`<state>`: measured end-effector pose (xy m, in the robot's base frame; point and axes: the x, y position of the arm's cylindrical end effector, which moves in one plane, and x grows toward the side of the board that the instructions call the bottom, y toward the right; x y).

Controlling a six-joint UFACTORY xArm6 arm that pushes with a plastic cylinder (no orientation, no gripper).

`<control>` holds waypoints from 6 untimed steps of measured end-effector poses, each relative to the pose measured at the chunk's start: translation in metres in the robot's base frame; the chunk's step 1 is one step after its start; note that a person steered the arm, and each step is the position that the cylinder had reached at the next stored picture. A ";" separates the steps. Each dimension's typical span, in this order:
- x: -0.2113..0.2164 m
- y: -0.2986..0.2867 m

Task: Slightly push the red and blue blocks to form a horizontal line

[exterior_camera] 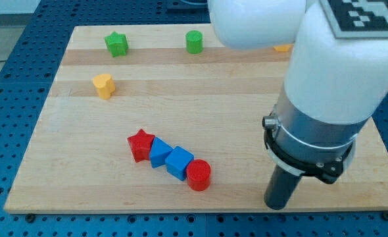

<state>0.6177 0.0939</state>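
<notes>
While rod's tip, no gripper fitted, hovers at 3 o'clock of red cylinder, touching diagonal row—red star, blue blocks—wants gentle levelling nudges, judging by slant.

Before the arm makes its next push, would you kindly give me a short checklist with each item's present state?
1. My tip in view, right of the row, touching no block: ok.
2. Red star, two blue blocks and red cylinder packed together: ok.
3. Row horizontal: not ok, it slopes down toward the view's right.
4. Path from tip to red cylinder free: ok.
5. Board edge close below the cylinder: cannot tell if the margin suffices.
</notes>
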 end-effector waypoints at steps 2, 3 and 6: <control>-0.020 -0.072; -0.042 -0.076; 0.001 -0.034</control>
<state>0.6189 0.0598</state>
